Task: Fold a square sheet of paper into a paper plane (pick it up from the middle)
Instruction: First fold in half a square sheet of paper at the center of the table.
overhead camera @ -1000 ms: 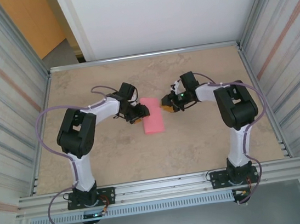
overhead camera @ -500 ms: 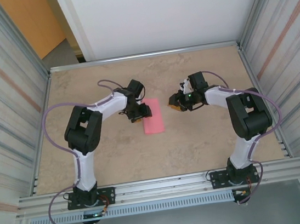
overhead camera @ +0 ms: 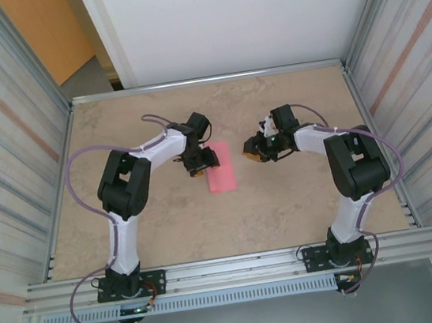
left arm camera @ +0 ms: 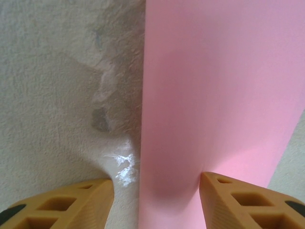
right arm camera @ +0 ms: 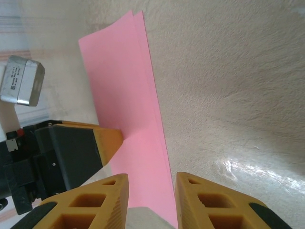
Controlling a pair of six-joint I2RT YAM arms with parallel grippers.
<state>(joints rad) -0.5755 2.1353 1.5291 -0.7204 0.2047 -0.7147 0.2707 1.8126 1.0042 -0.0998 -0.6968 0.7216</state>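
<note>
The square sheet of paper (overhead camera: 220, 174) lies flat on the table, folded in half into a pink oblong; two layered edges show at its far corner (right arm camera: 131, 19). My left gripper (overhead camera: 203, 161) is open at the paper's upper left. In the left wrist view its jaws (left arm camera: 156, 202) straddle the long edge of the paper (left arm camera: 214, 95): one fingertip (left arm camera: 217, 183) rests on the pink surface, the other on bare table. My right gripper (overhead camera: 252, 153) stands open just right of the paper, nothing between its fingers (right arm camera: 151, 195). The paper (right arm camera: 128, 95) lies ahead of it.
The beige table (overhead camera: 300, 198) is walled by striped curtains on the left and right, with a rail along the near edge (overhead camera: 230, 269). The left wrist's camera block (right arm camera: 21, 81) and finger (right arm camera: 108, 140) sit at the paper's far side in the right wrist view.
My right gripper has drawn back to the right, off the paper's edge. My left gripper stayed at the paper's upper left. The paper has stayed in place.
</note>
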